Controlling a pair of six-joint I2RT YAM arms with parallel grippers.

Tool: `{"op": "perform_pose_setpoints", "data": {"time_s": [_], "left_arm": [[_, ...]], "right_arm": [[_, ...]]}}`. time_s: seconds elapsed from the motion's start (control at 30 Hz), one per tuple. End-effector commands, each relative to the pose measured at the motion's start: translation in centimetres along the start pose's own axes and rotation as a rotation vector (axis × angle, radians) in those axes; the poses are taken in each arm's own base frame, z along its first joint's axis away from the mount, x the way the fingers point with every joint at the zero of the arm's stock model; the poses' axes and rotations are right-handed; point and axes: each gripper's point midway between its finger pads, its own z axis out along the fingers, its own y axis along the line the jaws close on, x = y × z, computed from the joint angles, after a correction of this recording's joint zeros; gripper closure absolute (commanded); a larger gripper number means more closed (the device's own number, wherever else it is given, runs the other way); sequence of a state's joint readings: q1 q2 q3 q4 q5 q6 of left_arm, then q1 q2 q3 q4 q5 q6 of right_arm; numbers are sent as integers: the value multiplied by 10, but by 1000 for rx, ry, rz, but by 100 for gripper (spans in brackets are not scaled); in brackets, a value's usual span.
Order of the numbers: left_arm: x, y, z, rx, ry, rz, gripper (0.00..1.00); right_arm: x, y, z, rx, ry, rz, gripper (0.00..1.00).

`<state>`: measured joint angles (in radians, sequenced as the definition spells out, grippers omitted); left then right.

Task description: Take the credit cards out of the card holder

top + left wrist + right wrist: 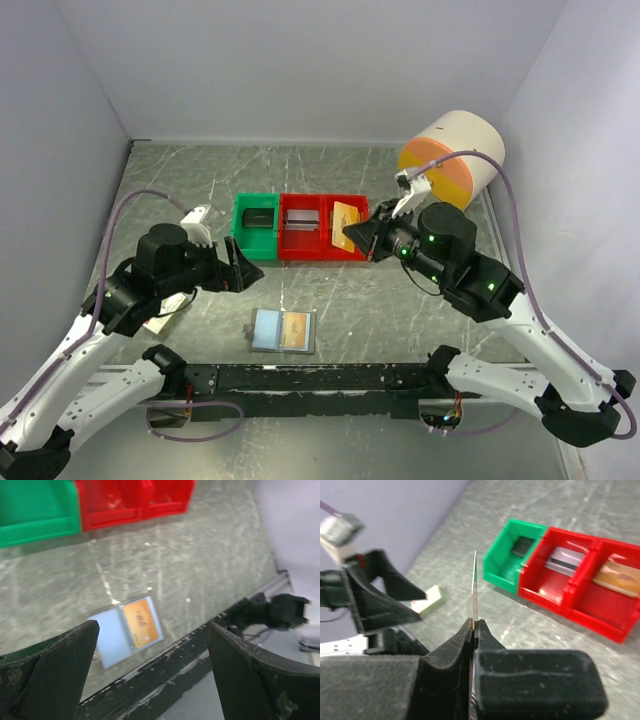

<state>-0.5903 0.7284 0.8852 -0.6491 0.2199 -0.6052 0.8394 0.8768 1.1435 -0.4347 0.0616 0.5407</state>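
While the right pincer (360, 238) is clamped shut beside the near right corner of the right-hand red bin (349, 253), the step in hand looks like dropping a card there. From above, what it grips is a yellow-orange card. An orange-tan card (346, 214) lies in that bin. The card holder (283, 331) lies open on the tabletop (400, 310), near the arm bases, with one orange card (296, 331) in its right panel. The left pincer (238, 268) hovers wide open and empty, left of the holder and a little farther off.

From the left wrist, the holder (125, 630) shows between the spread fingers (65, 670), well apart from them. Blur hides whether its pale blue left pocket holds anything.

From the right wrist, the jaws pinch a thin card (474, 587) that stands upright and edge-on, so its face and colour cannot be read. I judge it best to carry it over the middle of the bin and lower it before opening, so it falls flat and does not catch the rim. The green bin (496, 572) and the middle red bin (540, 587) hold flat things too blurred to name. A small white box (429, 599) lies on the tabletop on the near side of the left pincer.
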Motion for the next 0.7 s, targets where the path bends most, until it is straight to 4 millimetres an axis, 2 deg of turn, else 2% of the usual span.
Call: {"op": "perform_pose_setpoints", "data": {"time_s": [0.0,0.13,0.23,0.33,0.5,0.67], "left_arm": [[-12,47,-23,-277,-62,64,0],[-17,64,-24,-384,-58,93,0],[-21,68,-21,-410,-49,115,0],[-28,68,-20,-416,-81,131,0],[-38,72,-22,-438,-136,147,0],[-40,78,-24,-478,-145,145,0]], "right_arm": [[37,-47,-13,220,220,-159,100],[58,-65,-12,405,371,-293,100],[72,-59,-7,509,444,-530,100],[85,-61,0,580,523,-756,100],[100,-66,13,555,595,-1069,100],[97,-71,26,499,512,-1198,100]]}}
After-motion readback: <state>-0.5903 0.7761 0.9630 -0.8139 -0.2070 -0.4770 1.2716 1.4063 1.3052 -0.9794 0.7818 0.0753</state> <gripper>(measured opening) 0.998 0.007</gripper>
